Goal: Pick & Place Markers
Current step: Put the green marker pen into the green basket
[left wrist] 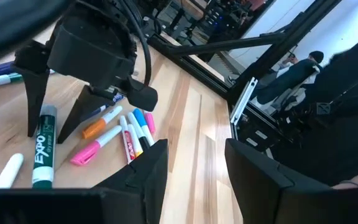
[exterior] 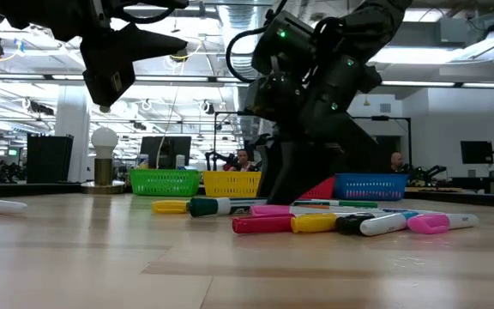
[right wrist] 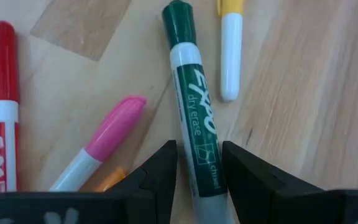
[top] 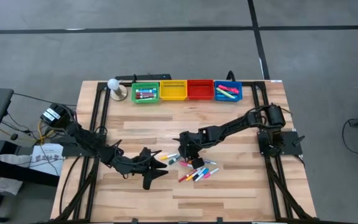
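Several markers [top: 194, 169] in pink, red, orange, blue and white lie loose on the wooden table; they also show in the low view [exterior: 316, 223] and the left wrist view [left wrist: 114, 134]. My right gripper [top: 185, 154] points down at the pile's left end. Its fingers stand on either side of a green-capped Expo marker [right wrist: 194, 118] that lies flat on the table and also shows in the left wrist view [left wrist: 43, 146]. My left gripper [left wrist: 194, 180] is open and empty. It hangs above the table to the left of the pile [top: 156, 165]. My right gripper comes from above with one finger [right wrist: 160, 177] on each side of the green marker's barrel [right wrist: 204, 165], near the end away from the cap, fingers across it. The marker lies flat on the table. I cannot tell whether the fingers touch it.
Four small bins stand in a row at the far edge: green [top: 145, 93] with markers in it, yellow [top: 173, 91], red [top: 200, 89], and blue [top: 228, 91] with markers in it. A white ball on a stand [top: 115, 87] is left of them. People sit beyond the table [exterior: 245, 160].
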Motion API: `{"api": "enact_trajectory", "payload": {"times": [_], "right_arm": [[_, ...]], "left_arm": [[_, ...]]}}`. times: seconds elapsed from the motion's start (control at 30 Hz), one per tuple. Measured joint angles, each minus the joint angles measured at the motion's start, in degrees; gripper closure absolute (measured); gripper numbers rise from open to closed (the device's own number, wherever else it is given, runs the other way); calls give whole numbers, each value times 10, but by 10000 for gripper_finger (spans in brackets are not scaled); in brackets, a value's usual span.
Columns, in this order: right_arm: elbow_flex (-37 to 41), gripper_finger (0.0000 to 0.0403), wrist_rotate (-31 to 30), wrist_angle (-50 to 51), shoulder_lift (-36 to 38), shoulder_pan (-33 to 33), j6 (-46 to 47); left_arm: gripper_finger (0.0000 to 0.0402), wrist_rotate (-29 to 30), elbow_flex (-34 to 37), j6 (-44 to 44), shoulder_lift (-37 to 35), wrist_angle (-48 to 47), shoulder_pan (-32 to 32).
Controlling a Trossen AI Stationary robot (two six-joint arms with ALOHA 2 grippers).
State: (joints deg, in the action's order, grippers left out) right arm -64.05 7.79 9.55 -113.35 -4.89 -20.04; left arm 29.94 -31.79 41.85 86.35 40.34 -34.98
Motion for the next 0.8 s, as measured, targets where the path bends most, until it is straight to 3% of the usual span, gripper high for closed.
{"api": "enact_trajectory", "payload": {"times": [0.13, 0.37, 0.67, 0.8], "right_arm": [[0, 296, 2, 4, -1, 1, 26], [1, 353, 10, 14, 9, 0, 69], [3, 329, 10, 25, 71, -15, 133], [3, 336, 11, 20, 116, -19, 189]], "left_arm": [[243, 0, 0, 0, 0, 0, 0], [243, 0, 0, 0, 0, 0, 0], [243, -1, 0, 0, 0, 0, 0], [243, -44, 0, 1, 0, 0, 0]]}}
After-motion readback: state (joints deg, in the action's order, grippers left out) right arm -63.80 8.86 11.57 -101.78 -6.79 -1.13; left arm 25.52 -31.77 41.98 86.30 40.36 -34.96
